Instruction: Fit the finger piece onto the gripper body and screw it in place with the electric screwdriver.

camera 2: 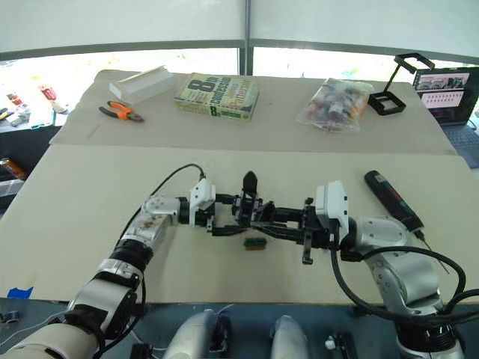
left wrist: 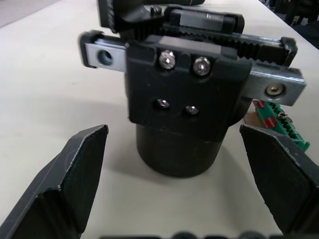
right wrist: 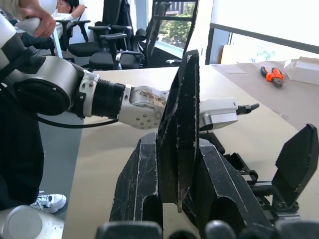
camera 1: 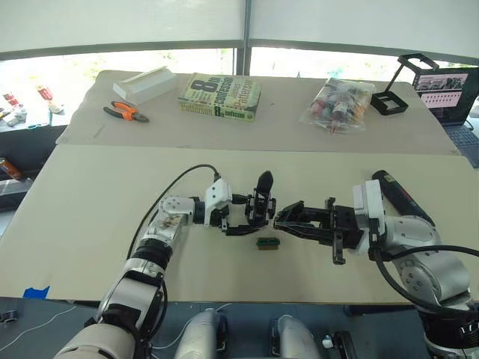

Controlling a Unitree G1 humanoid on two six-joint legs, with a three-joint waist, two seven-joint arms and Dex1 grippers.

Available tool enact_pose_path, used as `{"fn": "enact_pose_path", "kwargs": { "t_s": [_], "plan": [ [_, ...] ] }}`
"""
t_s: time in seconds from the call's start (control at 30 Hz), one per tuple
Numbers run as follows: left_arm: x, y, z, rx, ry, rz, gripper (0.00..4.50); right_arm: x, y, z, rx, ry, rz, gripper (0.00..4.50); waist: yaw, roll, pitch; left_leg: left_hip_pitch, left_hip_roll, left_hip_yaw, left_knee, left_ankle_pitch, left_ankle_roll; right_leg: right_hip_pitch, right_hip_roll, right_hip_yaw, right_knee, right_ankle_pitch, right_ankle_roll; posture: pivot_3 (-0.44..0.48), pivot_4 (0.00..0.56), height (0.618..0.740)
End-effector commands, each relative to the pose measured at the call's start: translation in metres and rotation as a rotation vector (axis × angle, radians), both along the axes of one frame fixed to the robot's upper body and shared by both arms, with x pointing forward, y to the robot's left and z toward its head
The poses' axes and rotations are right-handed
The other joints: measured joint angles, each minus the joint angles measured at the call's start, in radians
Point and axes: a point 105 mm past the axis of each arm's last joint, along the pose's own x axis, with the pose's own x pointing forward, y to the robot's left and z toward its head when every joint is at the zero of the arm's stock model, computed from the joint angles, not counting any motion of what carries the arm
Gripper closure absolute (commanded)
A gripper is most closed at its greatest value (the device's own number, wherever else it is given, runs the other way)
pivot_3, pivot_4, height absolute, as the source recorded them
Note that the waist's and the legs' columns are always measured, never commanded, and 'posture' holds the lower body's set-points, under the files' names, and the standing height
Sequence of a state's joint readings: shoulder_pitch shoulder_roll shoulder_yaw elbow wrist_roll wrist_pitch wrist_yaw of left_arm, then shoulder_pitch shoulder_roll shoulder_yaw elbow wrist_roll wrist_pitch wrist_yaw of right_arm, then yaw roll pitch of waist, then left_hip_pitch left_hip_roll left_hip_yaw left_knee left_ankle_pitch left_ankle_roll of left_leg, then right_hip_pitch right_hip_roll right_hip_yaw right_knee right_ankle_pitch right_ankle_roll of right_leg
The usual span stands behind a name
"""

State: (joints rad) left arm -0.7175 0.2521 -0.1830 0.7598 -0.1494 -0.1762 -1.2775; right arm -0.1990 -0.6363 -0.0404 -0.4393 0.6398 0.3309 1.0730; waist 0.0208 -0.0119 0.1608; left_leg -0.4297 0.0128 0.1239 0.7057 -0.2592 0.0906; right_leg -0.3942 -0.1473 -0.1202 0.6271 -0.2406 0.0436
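The gripper body [camera 1: 262,198] stands mid-table on its round base [left wrist: 177,152], with its boxy middle and one upright pointed finger [right wrist: 298,159]. My left gripper [camera 1: 249,215] is open, and its fingers [left wrist: 75,174] sit on either side of the base, apart from it. My right gripper [camera 1: 281,218] is just right of the body and shut on the finger piece [right wrist: 180,124], a black tapered piece that stands point-up between its fingers [right wrist: 134,189]. The electric screwdriver [camera 1: 400,196] lies on the table behind my right arm.
A small green block [camera 1: 268,243] lies just in front of the gripper body. At the back are a white box [camera 1: 144,84], orange pliers [camera 1: 125,112], a book [camera 1: 221,96], a bag of items [camera 1: 340,103], a black stand [camera 1: 389,101] and a laptop [camera 1: 449,90]. A person's hand [right wrist: 37,17] shows beyond the table.
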Motion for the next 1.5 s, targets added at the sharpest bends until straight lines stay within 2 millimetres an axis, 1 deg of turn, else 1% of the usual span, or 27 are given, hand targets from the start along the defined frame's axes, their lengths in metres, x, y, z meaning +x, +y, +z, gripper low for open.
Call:
{"fn": "enact_pose_path", "kwargs": {
  "t_s": [0.03, 0.17, 0.27, 0.3, 0.33, 0.37, 0.6, 0.8, 0.9, 0.97, 1.1, 1.27, 1.4, 1.5],
  "plan": [
    [0.003, -0.008, 0.007, 0.012, -0.046, -0.029, 0.00, 0.000, 0.002, 0.011, 0.014, -0.070, 0.018, 4.11, 0.000, 0.000, 0.000, 0.000, 0.000, 0.000, 0.000, 0.000, 0.000, 0.000, 0.000, 0.000, 0.000, 0.000, 0.000, 0.000, 0.150, 0.740],
    [0.008, -0.015, 0.008, -0.006, -0.044, -0.014, 0.00, 0.003, 0.003, 0.012, 0.012, -0.076, 0.020, 4.11, 0.000, 0.000, 0.000, 0.000, 0.000, 0.000, 0.000, 0.000, 0.000, 0.000, 0.000, 0.000, 0.000, 0.000, 0.000, 0.000, 0.150, 0.740],
    [0.006, -0.018, 0.004, 0.022, -0.052, -0.044, 0.86, 0.006, 0.004, 0.013, 0.012, -0.079, 0.021, 4.11, -0.003, 0.000, 0.000, 0.000, 0.000, 0.000, 0.000, 0.000, 0.000, 0.000, 0.000, 0.000, 0.000, 0.000, 0.000, 0.000, 0.150, 0.740],
    [0.004, -0.018, 0.002, 0.036, -0.055, -0.058, 1.40, 0.008, 0.005, 0.013, 0.011, -0.080, 0.021, 4.11, -0.004, 0.000, 0.000, 0.000, 0.000, 0.000, 0.000, 0.000, 0.000, 0.000, 0.000, 0.000, 0.000, 0.000, 0.000, 0.000, 0.150, 0.740],
    [0.004, -0.018, 0.000, 0.048, -0.057, -0.064, 1.69, 0.010, 0.006, 0.013, 0.008, -0.082, 0.023, 4.11, -0.005, 0.000, 0.000, 0.000, 0.000, 0.000, 0.000, 0.000, 0.000, 0.000, 0.000, 0.000, 0.000, 0.000, 0.000, 0.000, 0.150, 0.740],
    [0.003, -0.018, -0.001, 0.051, -0.058, -0.066, 2.12, 0.012, 0.007, 0.014, 0.007, -0.083, 0.023, 4.11, -0.005, 0.000, 0.000, 0.000, 0.000, 0.000, 0.001, 0.000, 0.000, 0.000, 0.000, 0.000, 0.000, 0.000, 0.000, 0.000, 0.150, 0.740],
    [0.007, -0.021, 0.001, 0.023, -0.073, -0.040, 2.12, 0.030, 0.018, 0.012, -0.013, -0.078, 0.025, 4.11, -0.004, 0.000, 0.000, 0.000, 0.000, -0.001, 0.001, 0.000, 0.000, 0.000, -0.001, 0.000, 0.001, 0.000, 0.000, 0.000, 0.150, 0.740],
    [0.010, -0.025, 0.004, 0.007, -0.080, -0.027, 2.12, 0.043, 0.030, 0.000, -0.037, -0.033, 0.030, 4.11, -0.002, 0.000, 0.000, 0.000, 0.000, -0.001, 0.005, -0.001, 0.001, 0.001, -0.001, -0.001, 0.001, 0.000, 0.000, 0.000, 0.150, 0.740],
    [0.010, -0.026, 0.004, 0.004, -0.074, -0.031, 2.12, 0.048, 0.032, -0.004, -0.042, -0.016, 0.019, 4.11, -0.002, 0.000, 0.000, 0.000, 0.000, -0.001, 0.006, -0.001, 0.001, 0.001, -0.001, -0.001, 0.002, 0.000, 0.000, 0.000, 0.150, 0.740],
    [0.009, -0.026, 0.003, 0.012, -0.070, -0.039, 2.12, 0.053, 0.032, -0.005, -0.012, 0.008, -0.001, 4.11, -0.003, 0.000, 0.000, 0.000, 0.000, -0.001, 0.006, -0.001, 0.001, 0.001, -0.001, -0.001, 0.002, 0.000, 0.000, 0.000, 0.150, 0.740],
    [0.008, -0.026, 0.001, 0.020, -0.067, -0.049, 2.12, 0.062, 0.030, -0.019, -0.024, 0.026, -0.025, 4.11, -0.003, 0.000, 0.000, 0.000, 0.000, -0.001, 0.006, -0.001, 0.001, 0.001, -0.001, -0.001, 0.002, 0.000, 0.000, 0.000, 0.150, 0.740],
    [0.008, -0.027, 0.001, 0.023, -0.069, -0.048, 2.12, 0.062, 0.031, -0.026, -0.049, 0.039, -0.012, 4.11, -0.005, 0.000, 0.000, 0.000, 0.000, -0.001, 0.006, -0.001, 0.001, 0.001, -0.001, -0.001, 0.003, 0.000, 0.000, 0.000, 0.150, 0.740],
    [0.008, -0.025, 0.000, 0.031, -0.071, -0.047, 2.12, 0.061, 0.026, -0.035, -0.097, 0.065, -0.010, 4.11, -0.005, 0.000, 0.000, 0.000, 0.000, -0.001, 0.006, -0.001, 0.001, 0.002, -0.001, -0.001, 0.003, 0.000, 0.000, 0.000, 0.150, 0.740],
    [0.008, -0.024, -0.001, 0.032, -0.068, -0.042, 2.12, 0.058, 0.024, -0.036, -0.108, 0.084, 0.004, 4.11, -0.005, 0.000, 0.000, 0.000, 0.000, -0.001, 0.006, -0.001, 0.001, 0.002, -0.001, -0.001, 0.003, 0.000, 0.000, 0.000, 0.150, 0.740]
  ]
}}
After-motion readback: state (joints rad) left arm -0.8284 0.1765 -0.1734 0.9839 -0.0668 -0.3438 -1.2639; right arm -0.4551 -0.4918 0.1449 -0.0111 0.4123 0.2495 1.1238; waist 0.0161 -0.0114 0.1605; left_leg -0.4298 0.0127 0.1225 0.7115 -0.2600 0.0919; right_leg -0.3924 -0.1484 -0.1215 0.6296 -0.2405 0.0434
